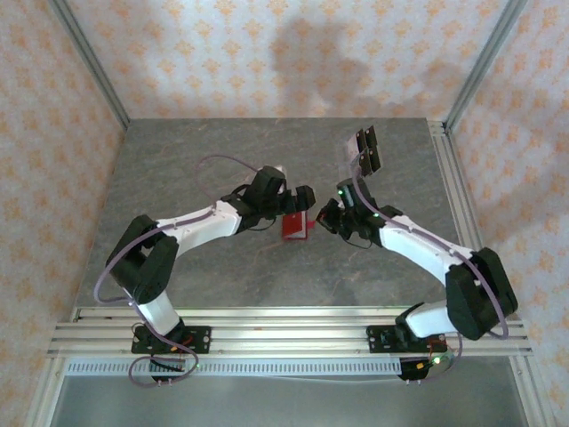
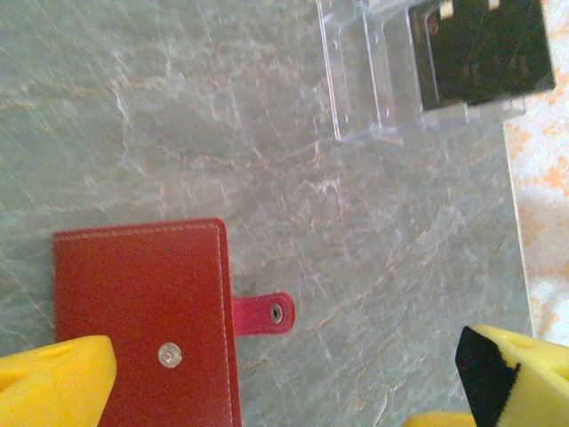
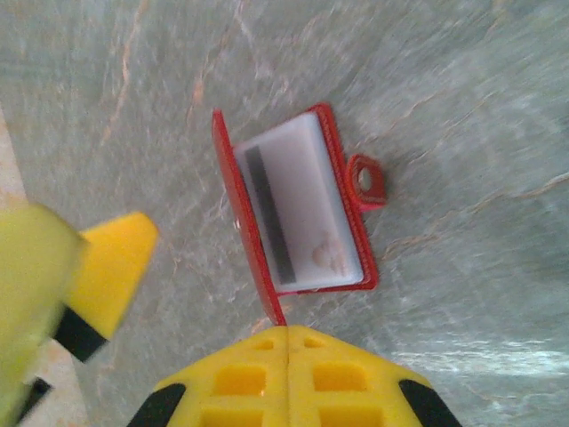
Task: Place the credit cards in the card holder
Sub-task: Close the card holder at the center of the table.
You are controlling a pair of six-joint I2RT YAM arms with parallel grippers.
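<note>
The grey, marble-veined table (image 1: 222,276) is seen from above, hemmed by patterned walls. The small, square, red stitched card holder (image 2: 142,294) is taken as the landmark. It is laid on the table between the two claws. The white-and-black left arm (image 1: 191,227) is stretched in from the holder's left and the matching right arm (image 1: 418,245) from its right. In the overhead view the holder is partly covered by the left gripper.

Beyond the card holder and to its right, well apart from it, a clear plastic stand (image 2: 364,80) is set. Dark rectangular credit cards (image 2: 484,49) are held upright in it. Their number cannot be made out, and in the left wrist view they are cut off by the top edge.

The yellow-fingered left gripper (image 2: 283,387) is held with its fingers spread wide. One finger (image 2: 53,382) is seen overlapping the holder's cover, though contact cannot be judged. The right gripper (image 3: 289,345) is seen with its fingers pressed flat together at the holder's near corner. The raised cover's edge is run down to their seam, and whether it is nipped there cannot be told.

The holder's cover is stood open, and a pale grey credit card (image 3: 302,213) with a dark stripe is lodged inside. A small red tab (image 3: 366,181) is projected from the holder's side, and a silver snap (image 2: 170,356) is set in the cover's outer face.
</note>
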